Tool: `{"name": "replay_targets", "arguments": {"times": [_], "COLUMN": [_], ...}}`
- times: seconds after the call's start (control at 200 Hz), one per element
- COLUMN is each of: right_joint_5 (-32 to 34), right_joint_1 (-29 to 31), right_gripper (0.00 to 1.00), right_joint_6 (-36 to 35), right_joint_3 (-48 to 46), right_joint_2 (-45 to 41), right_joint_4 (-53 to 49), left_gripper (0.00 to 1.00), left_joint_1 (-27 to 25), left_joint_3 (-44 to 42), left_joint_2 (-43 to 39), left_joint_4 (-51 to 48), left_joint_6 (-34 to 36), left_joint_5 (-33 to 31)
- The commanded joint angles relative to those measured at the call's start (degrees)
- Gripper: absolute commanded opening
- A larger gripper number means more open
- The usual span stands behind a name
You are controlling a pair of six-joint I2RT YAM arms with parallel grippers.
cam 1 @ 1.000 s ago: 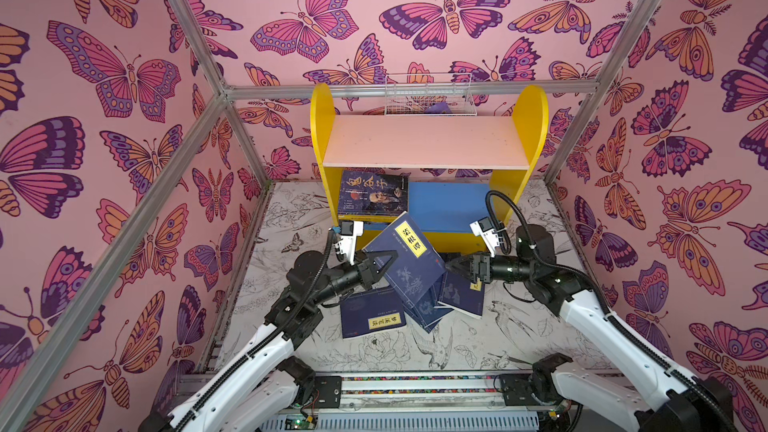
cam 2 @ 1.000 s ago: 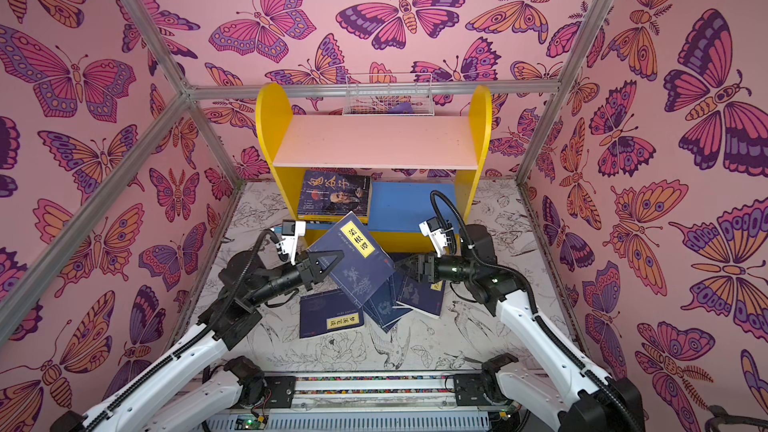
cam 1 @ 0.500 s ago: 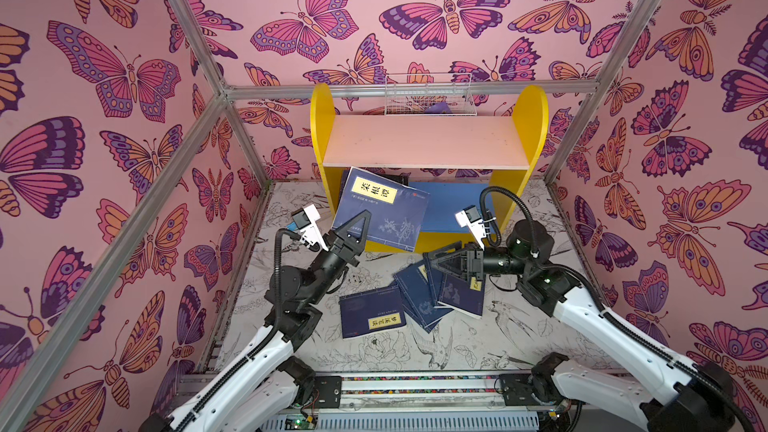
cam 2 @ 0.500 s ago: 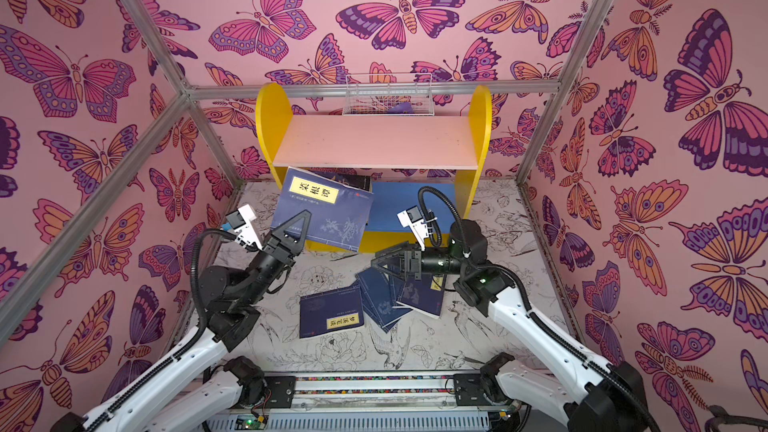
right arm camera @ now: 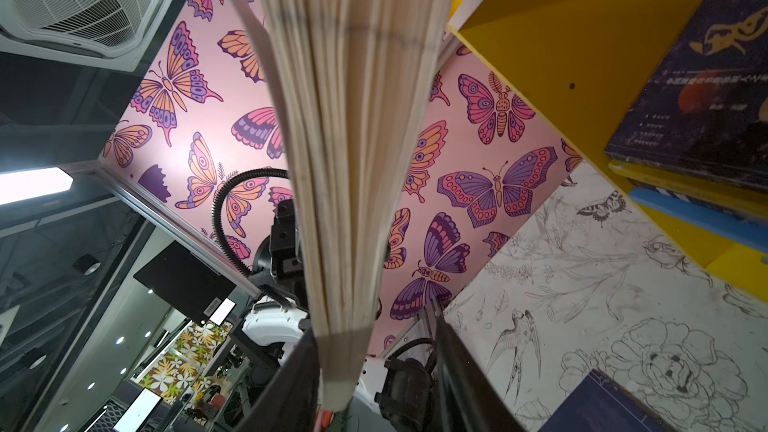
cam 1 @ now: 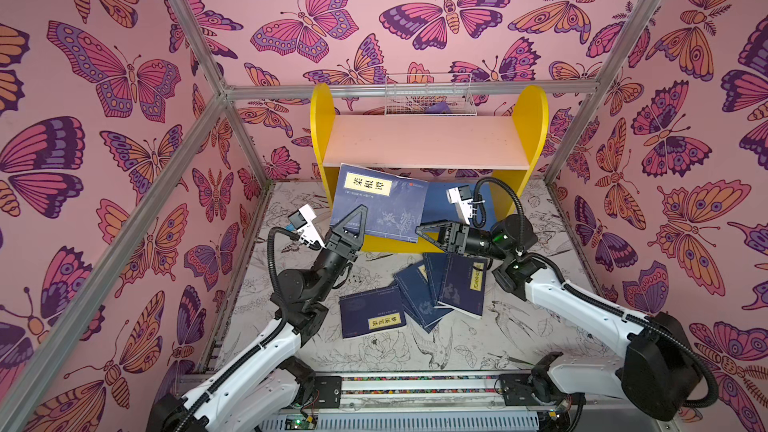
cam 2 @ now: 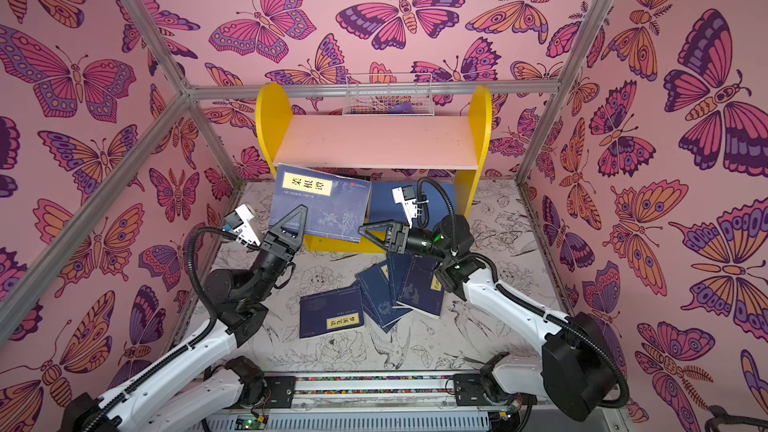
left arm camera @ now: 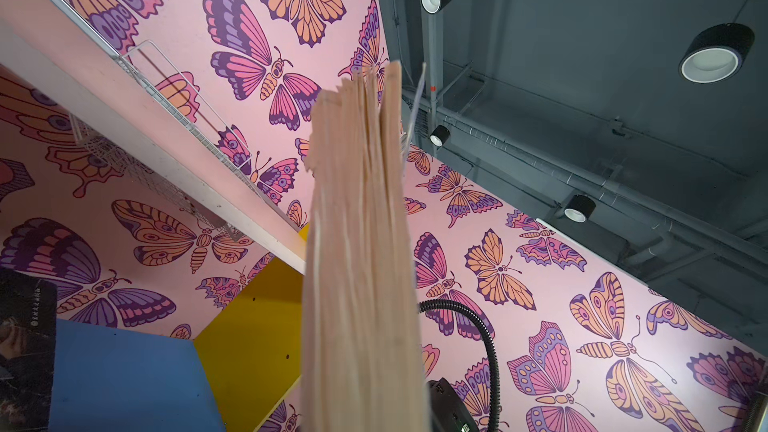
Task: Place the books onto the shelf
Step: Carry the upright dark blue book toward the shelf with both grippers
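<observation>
My left gripper (cam 1: 358, 218) is shut on a navy book with a yellow label (cam 1: 382, 205) (cam 2: 328, 201), tilted in front of the shelf's blue lower board (cam 1: 440, 201). Its fanned page edge (left arm camera: 357, 243) runs up the middle of the left wrist view. My right gripper (cam 1: 422, 230) (right arm camera: 374, 334) is open around that book's lower right corner. The pages (right arm camera: 353, 139) touch one finger (right arm camera: 291, 388) and stand apart from the other. A dark book (right arm camera: 706, 89) lies on the lower board. The pink upper board (cam 1: 419, 139) is bare. Several navy books (cam 1: 440, 288), some with yellow labels (cam 1: 371, 315), lie on the floor.
A white wire basket (cam 1: 428, 95) hangs on the back wall just above the shelf. The shelf's yellow side panels (cam 1: 532, 118) flank both boards. Butterfly-print walls and metal frame bars close in the left, right and back.
The left arm has lifted the navy book from above the floor pile to the front of the lower board. The right gripper followed, and its jaws have narrowed around the book's corner.
</observation>
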Motion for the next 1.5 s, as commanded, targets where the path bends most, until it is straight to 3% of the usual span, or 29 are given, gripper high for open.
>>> {"name": "replay_targets", "arguments": {"times": [0.0,0.16,0.306,0.351,0.446,0.511,0.576,0.661,0.751,0.822,1.067,1.493], "right_joint_5": [1.5,1.4,2.5,3.6,4.9,4.9,4.8,5.3,6.1,6.6,6.0,2.8], "right_joint_1": [0.9,2.7,3.0,3.0,2.8,2.4,1.9,0.8,-0.3,-0.6,-1.4,-4.7], "right_gripper": [0.4,0.29,0.03,0.0,0.0,0.0,0.0,0.0,0.0,0.0,0.0,0.0], "right_joint_6": [7.2,7.4,6.3,5.2,0.2,-3.9,-7.5,-10.7,-12.9,-14.6,-15.7,-11.2], "right_joint_3": [2.5,3.5,3.1,2.4,1.0,0.7,0.3,0.3,1.2,2.9,10.8,28.7], "right_joint_2": [2.1,3.5,3.1,2.3,0.1,-1.4,-2.8,-3.3,-2.1,0.1,10.5,27.2], "right_joint_4": [12.0,12.7,12.3,10.6,3.7,-3.1,-9.0,-15.7,-20.4,-22.4,-20.8,-21.4], "left_gripper": [0.0,0.0,0.0,0.0,0.21,0.45,0.62,0.63,0.6,0.6,0.61,0.61], "left_joint_1": [-0.7,-1.3,-1.4,-1.4,-1.4,-1.4,-1.4,-1.5,-1.4,-1.3,-1.3,-1.3], "left_joint_3": [-1.2,-1.9,-2.1,-1.7,-1.5,-2.8,-3.9,-3.5,0.8,1.4,-2.8,-3.2], "left_joint_2": [-0.5,0.1,-0.2,-0.9,-3.6,-6.7,-11.2,-17.7,-22.3,-24.2,-30.3,-29.5], "left_joint_4": [5.6,6.3,4.8,1.0,-9.3,-15.4,-25.4,-43.6,-77.7,-90.4,-96.7,-97.6], "left_joint_6": [-0.6,-0.3,0.9,1.5,2.3,2.1,1.8,-0.8,-14.3,-19.5,-25.1,-24.2], "left_joint_5": [-1.5,-1.9,-1.7,-1.5,-3.3,-7.1,-12.2,-22.5,-36.8,-41.6,-42.3,-41.7]}}
